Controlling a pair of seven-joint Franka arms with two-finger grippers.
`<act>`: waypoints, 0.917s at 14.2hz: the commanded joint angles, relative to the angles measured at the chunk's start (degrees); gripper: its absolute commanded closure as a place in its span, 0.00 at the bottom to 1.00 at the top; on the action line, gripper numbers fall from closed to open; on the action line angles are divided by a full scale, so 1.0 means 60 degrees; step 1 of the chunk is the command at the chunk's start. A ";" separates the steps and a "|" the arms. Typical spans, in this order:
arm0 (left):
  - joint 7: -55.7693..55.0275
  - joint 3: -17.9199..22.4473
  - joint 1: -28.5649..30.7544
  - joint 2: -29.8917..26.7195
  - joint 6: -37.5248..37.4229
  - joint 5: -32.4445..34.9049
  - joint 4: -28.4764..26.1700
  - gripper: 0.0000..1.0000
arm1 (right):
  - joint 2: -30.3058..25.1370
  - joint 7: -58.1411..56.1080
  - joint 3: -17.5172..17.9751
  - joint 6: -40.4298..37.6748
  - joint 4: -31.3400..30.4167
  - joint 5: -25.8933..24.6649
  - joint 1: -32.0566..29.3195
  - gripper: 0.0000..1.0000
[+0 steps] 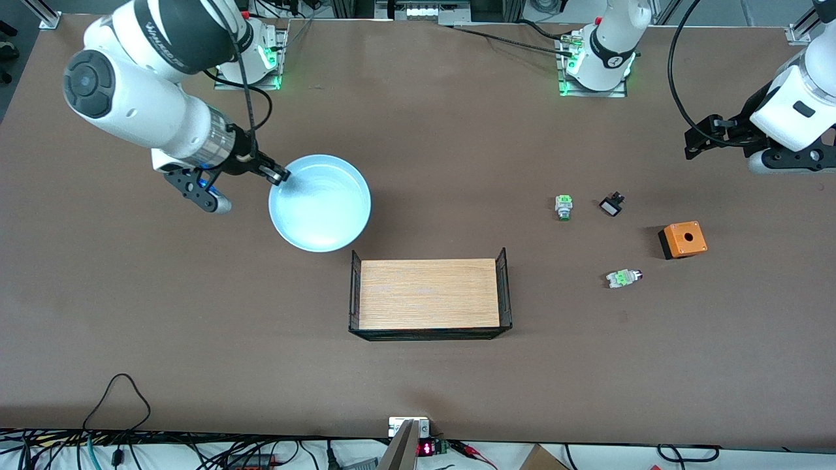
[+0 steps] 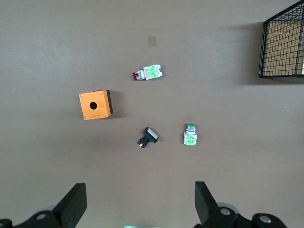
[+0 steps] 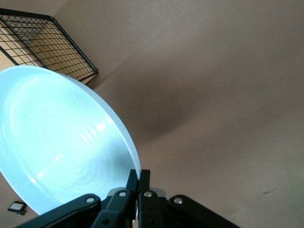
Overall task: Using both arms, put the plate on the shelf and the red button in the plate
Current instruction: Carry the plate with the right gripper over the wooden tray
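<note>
Plate: the plate (image 1: 320, 203) is round, shallow and glossy light blue, with faint concentric rings catching the light. It is held off the table, over the brown surface toward the right arm's end, beside the tray.
Right gripper: the right gripper (image 1: 279, 175) is pinched tight on the plate's rim; the right wrist view (image 3: 137, 183) shows its 2 black fingers pressed together around the thin edge.
Red button: the red button (image 1: 624, 278) lies on its side on the table toward the left arm's end, nearer the front camera than the orange box. It has a whitish body, a bright green block and a dark red cap.
Left gripper: the left gripper (image 2: 140, 204) hovers above the small parts, its 2 black fingers spread wide apart; this arm waits.
Tray: the tray (image 1: 429, 294) has a pale wood-grain floor and black wire-mesh walls.
Other parts: a green-tipped button (image 1: 563, 206), a black-and-white switch (image 1: 611, 205) and an orange box (image 1: 683, 239) with 1 round hole.
View differences: the red cap reads clearly only in the left wrist view (image 2: 147, 73); only the right wrist view shows the grip on the rim close up.
</note>
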 commanded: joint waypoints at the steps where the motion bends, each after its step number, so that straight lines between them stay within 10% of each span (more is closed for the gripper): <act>1: 0.0174 0.0012 0.0025 0.0134 -0.0142 -0.0032 0.0283 0.00 | 0.0547 0.0713 -0.0079 0.0224 0.0633 0.0163 0.0385 1.00; 13: 0.0174 0.0012 0.0025 0.0134 -0.0142 -0.0032 0.0283 0.00 | 0.1763 0.3306 -0.0079 0.2714 0.1278 0.0178 0.1733 1.00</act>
